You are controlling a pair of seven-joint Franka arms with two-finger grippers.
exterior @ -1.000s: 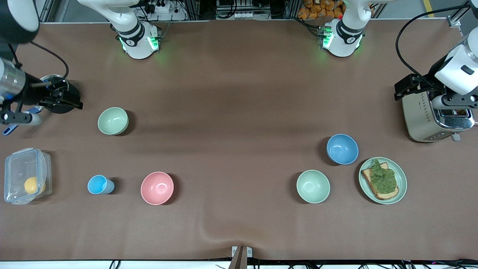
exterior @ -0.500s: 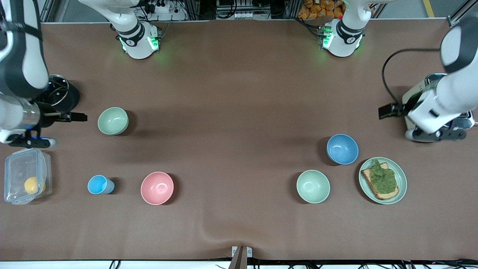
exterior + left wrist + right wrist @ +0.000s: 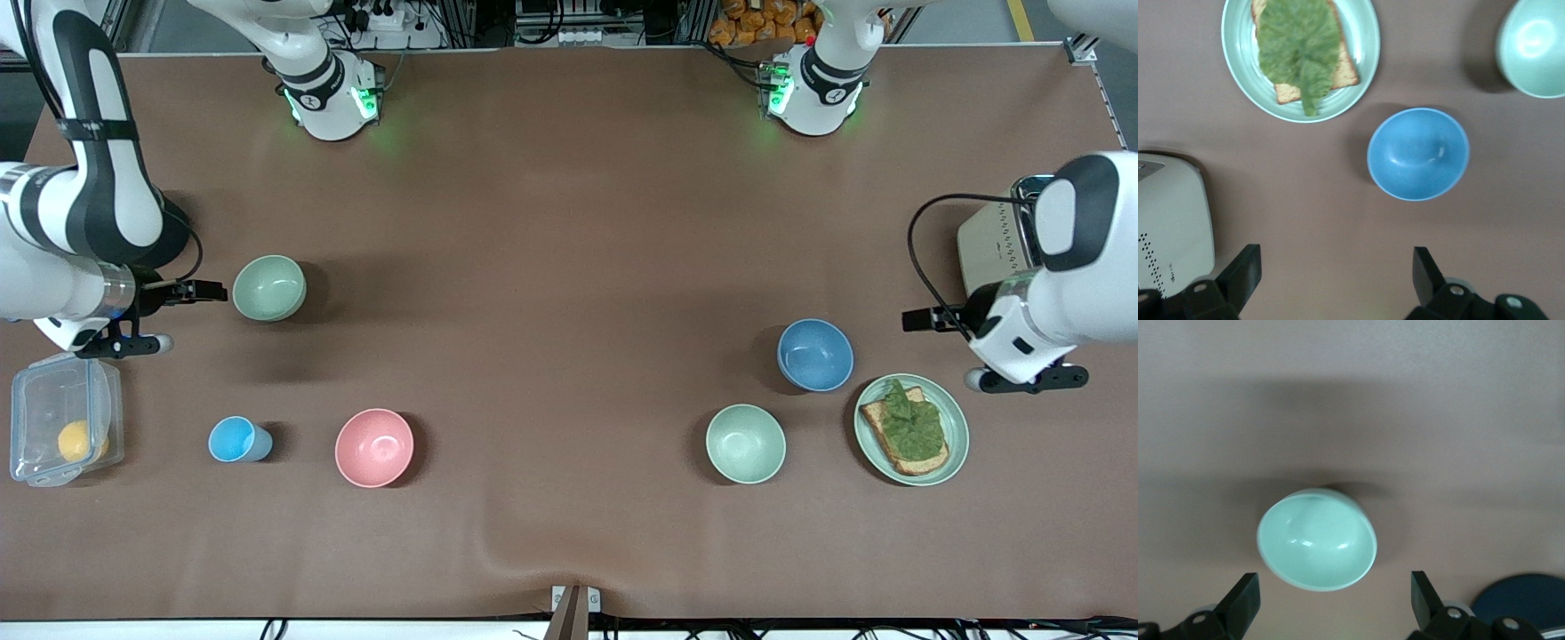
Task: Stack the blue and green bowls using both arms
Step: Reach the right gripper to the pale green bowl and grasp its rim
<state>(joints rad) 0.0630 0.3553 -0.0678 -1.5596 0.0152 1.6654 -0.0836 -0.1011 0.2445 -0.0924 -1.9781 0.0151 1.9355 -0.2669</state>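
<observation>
The blue bowl (image 3: pixel 815 355) (image 3: pixel 1418 154) sits upright toward the left arm's end of the table, beside the toast plate. My left gripper (image 3: pixel 921 318) (image 3: pixel 1335 273) hangs open and empty over bare table between the toaster and this bowl, a little short of it. The sage-green bowl (image 3: pixel 269 287) (image 3: pixel 1317 539) stands toward the right arm's end. My right gripper (image 3: pixel 206 290) (image 3: pixel 1333 597) is open and empty still short of this bowl and well above it.
A mint-green bowl (image 3: pixel 745 443) (image 3: pixel 1535 47) and a green plate with toast (image 3: pixel 951 404) (image 3: pixel 1358 87) lie near the blue bowl, with a toaster (image 3: pixel 997 242) (image 3: pixel 1171 227) farther back. A pink bowl (image 3: pixel 374 447), light-blue cup (image 3: pixel 236 439) and clear lidded box (image 3: pixel 62 430) sit nearer the camera.
Both arms swung in from the table's ends. The right gripper came down toward the green bowl; the left gripper left the toaster and moved toward the blue bowl. No bowl moved.
</observation>
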